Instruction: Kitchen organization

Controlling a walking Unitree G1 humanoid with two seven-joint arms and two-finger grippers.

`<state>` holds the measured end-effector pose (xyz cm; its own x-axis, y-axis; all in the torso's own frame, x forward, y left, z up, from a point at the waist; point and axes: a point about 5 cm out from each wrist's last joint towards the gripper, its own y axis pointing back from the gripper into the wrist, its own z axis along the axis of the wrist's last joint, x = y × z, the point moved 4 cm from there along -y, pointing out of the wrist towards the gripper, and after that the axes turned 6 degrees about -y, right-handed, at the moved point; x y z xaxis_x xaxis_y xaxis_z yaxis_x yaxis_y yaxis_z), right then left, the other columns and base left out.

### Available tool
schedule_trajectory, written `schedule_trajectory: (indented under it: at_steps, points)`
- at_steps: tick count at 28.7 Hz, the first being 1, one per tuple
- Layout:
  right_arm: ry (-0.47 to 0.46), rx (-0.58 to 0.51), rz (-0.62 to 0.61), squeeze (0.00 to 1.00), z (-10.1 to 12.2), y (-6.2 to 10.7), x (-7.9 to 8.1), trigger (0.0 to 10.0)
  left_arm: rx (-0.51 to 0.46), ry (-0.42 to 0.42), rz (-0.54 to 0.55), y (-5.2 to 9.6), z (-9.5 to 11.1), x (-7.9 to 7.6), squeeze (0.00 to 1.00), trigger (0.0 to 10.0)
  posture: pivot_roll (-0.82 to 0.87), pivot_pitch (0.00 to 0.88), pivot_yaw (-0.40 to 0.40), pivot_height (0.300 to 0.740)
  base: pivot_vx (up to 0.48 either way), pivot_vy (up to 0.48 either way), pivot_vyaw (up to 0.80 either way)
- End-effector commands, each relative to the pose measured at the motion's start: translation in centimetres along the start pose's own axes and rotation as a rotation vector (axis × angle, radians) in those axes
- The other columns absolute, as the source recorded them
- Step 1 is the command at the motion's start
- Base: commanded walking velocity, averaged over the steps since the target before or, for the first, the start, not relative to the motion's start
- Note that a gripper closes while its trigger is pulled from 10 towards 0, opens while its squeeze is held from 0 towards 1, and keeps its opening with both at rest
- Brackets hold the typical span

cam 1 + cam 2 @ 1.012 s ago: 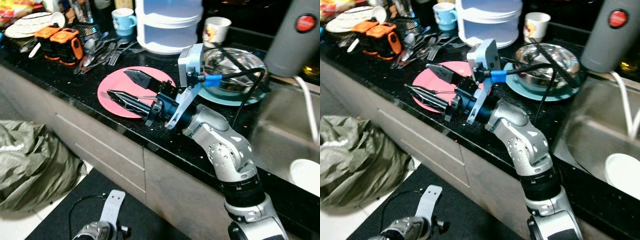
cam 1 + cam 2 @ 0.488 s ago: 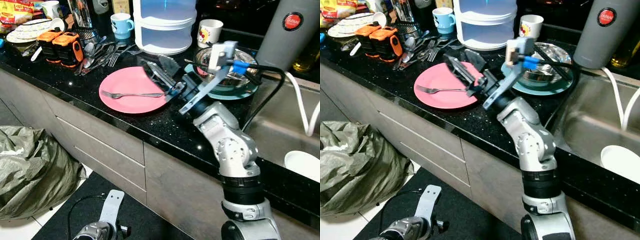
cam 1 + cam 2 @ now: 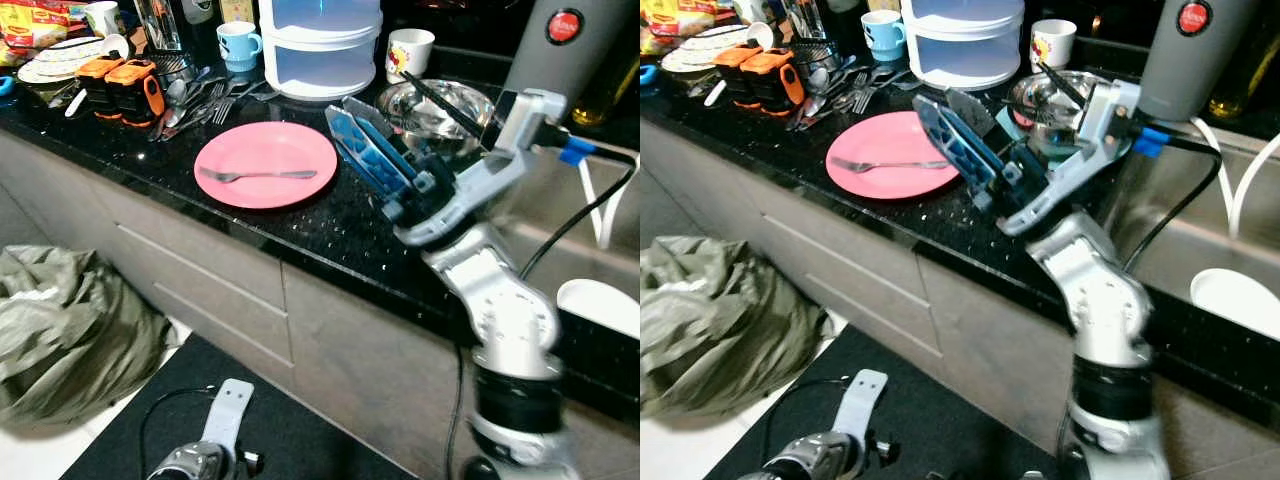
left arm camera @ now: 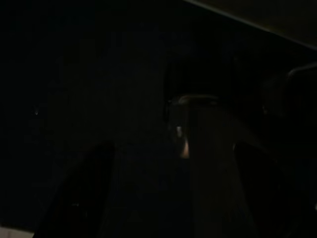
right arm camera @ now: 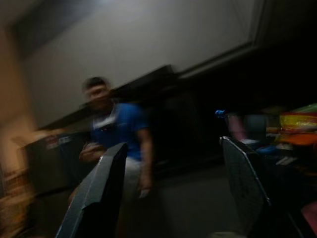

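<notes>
Round pink plate (image 3: 266, 163): on the black speckled table (image 3: 330, 235), holding one silver fork (image 3: 256, 174) laid across it, tines toward 9 o'clock.

Shiny steel bowl (image 3: 438, 106): on a teal plate (image 3: 1011, 122) at 3 o'clock of the pink plate; a dark utensil handle leans across its rim; contents otherwise unclear.

Stacked translucent white plastic container (image 3: 319, 48): at 12 o'clock of the pink plate; contents not visible.

Blue mug (image 3: 238, 44) and white printed mug (image 3: 409, 53): flanking that container; interiors not seen.

Loose pile of silver cutlery (image 3: 198, 98): on the table at 11 o'clock of the pink plate, beside two orange-and-black boxes (image 3: 118, 85). A white patterned plate (image 3: 52, 66) with a white cup sits further toward 10 o'clock.

Steel sink (image 3: 1200, 255): at 3 o'clock of the table, a round white dish (image 3: 1234, 301) in it. Tall grey flask with red button (image 3: 553, 48) stands behind it.

My right gripper (image 3: 358, 132): raised above the table between pink plate and steel bowl, jaws spread with nothing between them.

My left gripper (image 3: 222, 425): hangs idle low over a dark floor mat (image 3: 180, 420); I cannot tell how its jaws stand.

Crumpled grey-green bag (image 3: 70, 335): on the floor before the drawers.

Right wrist view adds a blurred person in a blue top (image 5: 117, 134) standing in a dim room, framed between my spread fingers (image 5: 98, 193). Left wrist view is almost black; only a faint pale upright shape can be made out.
</notes>
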<state>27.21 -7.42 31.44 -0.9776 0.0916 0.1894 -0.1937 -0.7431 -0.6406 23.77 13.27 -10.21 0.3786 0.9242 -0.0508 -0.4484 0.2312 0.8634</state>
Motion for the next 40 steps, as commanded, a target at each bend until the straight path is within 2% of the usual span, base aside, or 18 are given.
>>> schedule_trajectory:
  at_steps: [1,4,5,7,11,12,13,16,17,18,20,21,22,23,25,27,30,40]
  points:
    - [-0.037,0.071,0.112,0.00,-0.8,0.3,1.8,10.0,0.035,-0.009,0.000,0.0,-1.0,0.0,0.00,10.0,0.00,0.089,0.018,0.740,-0.375,0.000,0.00]
    - [-0.070,0.140,0.124,0.00,-1.5,1.8,2.0,10.0,0.038,-0.011,-0.001,0.0,-1.1,-0.1,0.00,10.0,0.00,0.087,0.016,0.740,-0.375,0.000,0.00]
    - [-0.058,0.287,0.069,0.00,-3.0,4.0,1.4,10.0,0.040,-0.012,-0.001,0.0,-1.2,-0.1,0.00,10.0,-0.01,0.084,0.018,0.740,-0.379,0.000,0.00]
    - [-0.052,0.339,0.044,0.00,-3.5,4.8,1.1,10.0,0.040,-0.013,-0.001,0.0,-1.2,-0.1,0.00,10.0,-0.01,0.084,0.018,0.740,-0.379,0.000,0.00]
    - [-0.015,0.537,-0.166,0.00,-5.3,9.4,-1.8,10.0,0.042,-0.016,0.000,0.0,-1.3,-0.1,0.00,10.0,-0.01,0.088,0.023,0.740,-0.379,0.000,0.00]
    - [0.006,0.630,-0.258,0.00,-6.1,11.6,-2.9,10.0,0.042,-0.017,0.000,0.0,-1.3,-0.1,0.00,10.0,-0.02,0.088,0.022,0.740,-0.379,0.000,0.00]
    - [0.006,0.630,-0.258,0.00,-6.1,11.6,-2.9,10.0,0.042,-0.017,0.000,0.0,-1.3,-0.1,0.00,10.0,-0.02,0.088,0.022,0.740,-0.379,0.000,0.00]
    - [0.029,0.862,-0.533,0.00,-7.9,18.5,-5.6,10.0,0.042,-0.018,0.000,0.0,-1.2,-0.2,0.00,10.0,-0.02,0.086,0.019,0.740,-0.376,0.000,0.00]
    - [0.044,0.948,-0.735,0.00,-8.8,22.6,-7.4,10.0,0.040,-0.016,-0.002,0.0,-1.2,-0.3,0.00,10.0,-0.02,0.085,0.017,0.740,-0.375,0.000,0.00]
    - [0.044,0.948,-0.735,0.00,-8.8,22.6,-7.4,10.0,0.040,-0.016,-0.002,0.0,-1.2,-0.3,0.00,10.0,-0.02,0.085,0.017,0.740,-0.375,0.000,0.00]
    - [0.044,1.052,-0.930,0.00,-10.1,26.7,-8.6,10.0,0.037,-0.011,-0.004,-0.1,-1.2,-0.3,0.00,10.0,-0.03,0.081,0.016,0.740,-0.360,0.000,0.00]
    - [0.044,1.052,-0.930,0.00,-10.1,26.7,-8.6,10.0,0.037,-0.011,-0.004,-0.1,-1.2,-0.3,0.00,10.0,-0.03,0.081,0.016,0.740,-0.349,0.000,0.00]
    - [0.003,1.171,-1.089,0.00,-12.2,30.7,-8.5,10.0,0.027,0.008,0.000,-0.1,-1.1,-0.3,0.00,10.0,-0.02,0.080,0.014,0.740,0.000,0.000,0.00]
    - [0.003,1.171,-1.089,0.00,-12.2,30.7,-8.5,10.0,0.027,0.008,0.000,-0.1,-1.1,-0.3,0.00,10.0,-0.02,0.080,0.014,0.740,0.000,0.000,0.00]
    - [0.002,1.266,-1.207,0.00,-13.9,33.5,-8.2,10.0,0.023,0.020,0.005,-0.1,-1.0,-0.3,0.00,10.0,-0.02,0.082,0.013,0.740,0.000,0.000,0.00]
    - [0.002,1.266,-1.207,0.00,-13.9,33.5,-8.2,10.0,0.023,0.020,0.005,-0.1,-1.0,-0.3,0.00,10.0,-0.02,0.082,0.013,0.740,0.000,0.000,0.00]
    - [-0.054,1.216,-1.435,0.00,-16.8,35.9,-7.7,10.0,0.023,0.019,0.015,-0.1,-1.0,-0.3,0.00,10.0,-0.03,0.082,0.015,0.740,0.000,0.000,0.00]
    - [-0.152,1.261,-1.546,0.00,-22.2,37.2,-4.8,10.0,0.005,0.042,0.051,-0.1,-0.8,-0.1,0.00,10.0,-0.01,0.088,0.007,0.740,0.000,0.000,0.00]
